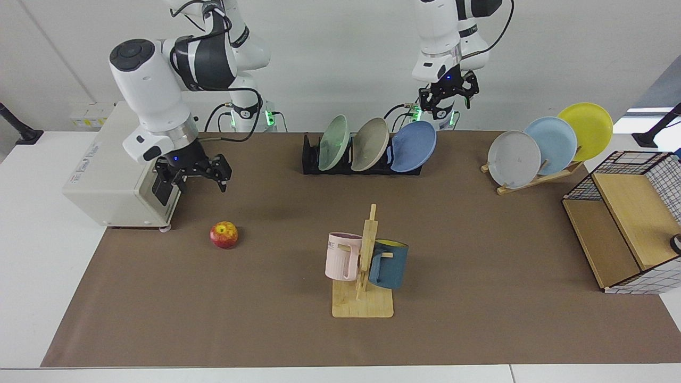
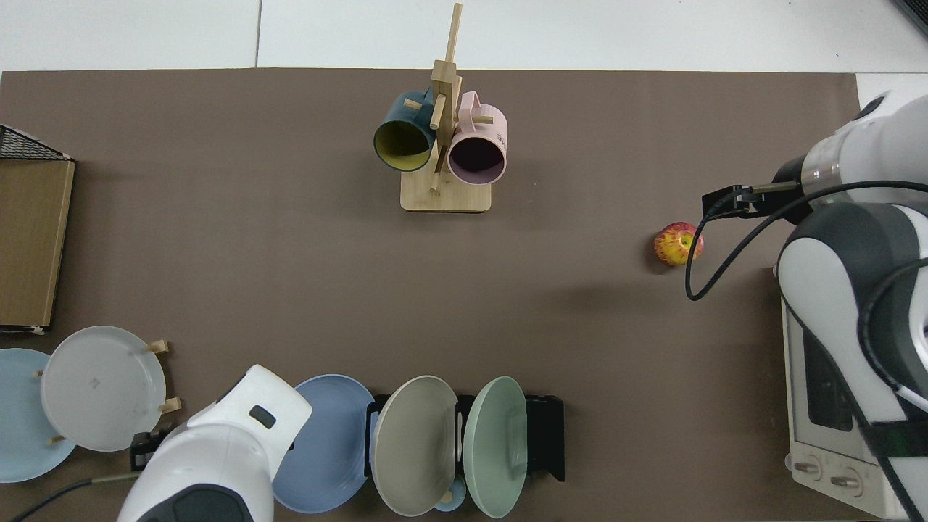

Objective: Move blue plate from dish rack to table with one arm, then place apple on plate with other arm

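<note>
A: Brown matting covers most of the white bench. What sits on it?

B: A low black slotted dish rack at the far edge holds three round matte plates on edge: pale green, beige, and the blue plate, which leans in the end slot. The small red apple, streaked with yellow, lies on the mat, well apart from the rack.

A: Where are the claws?

B: The left claw hangs in the air above and behind the blue plate, its fingers spread, touching nothing. The right claw hovers beside a boxy cream toaster oven, above and behind the apple, fingers also spread and empty.

A: Any other containers?

B: A light wooden mug tree carries a pink mug and a dark blue mug with a yellow inside. A slanted wooden stand holds grey, sky-blue and yellow plates. A wire basket with wooden panels stands at the bench's edge.
</note>
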